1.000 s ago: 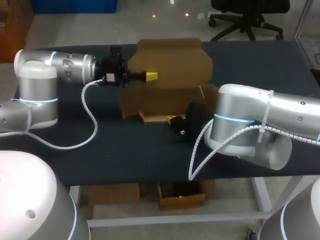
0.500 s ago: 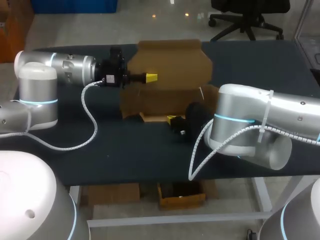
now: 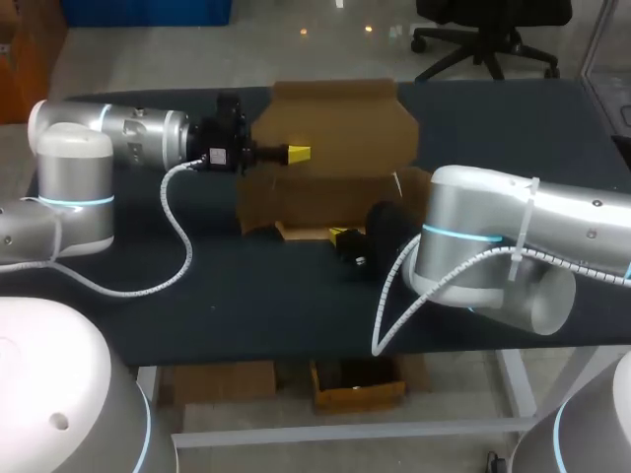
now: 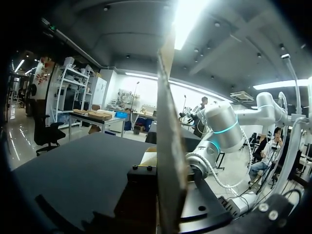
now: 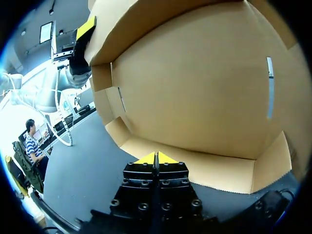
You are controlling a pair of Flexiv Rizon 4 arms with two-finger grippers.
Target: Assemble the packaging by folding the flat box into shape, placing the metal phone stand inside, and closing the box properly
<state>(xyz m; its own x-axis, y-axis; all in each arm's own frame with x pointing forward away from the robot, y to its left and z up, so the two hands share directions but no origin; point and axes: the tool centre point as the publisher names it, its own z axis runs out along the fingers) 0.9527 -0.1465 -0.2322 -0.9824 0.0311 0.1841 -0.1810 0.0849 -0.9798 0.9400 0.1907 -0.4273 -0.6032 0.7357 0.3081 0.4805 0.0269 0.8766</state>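
While the cardboard box stands open in the middle of the dark tabletop, its lid is raised upright at the far side. The left end effector comes from the side and is closed on the edge of this lid. The right end effector is low, just before the front wall of the box, with the yellow tips pressed together and holding nothing.

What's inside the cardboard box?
Only bare cardboard shows inside the cardboard box; no phone stand is in view. The right gripper covers a bit of the box's near floor.
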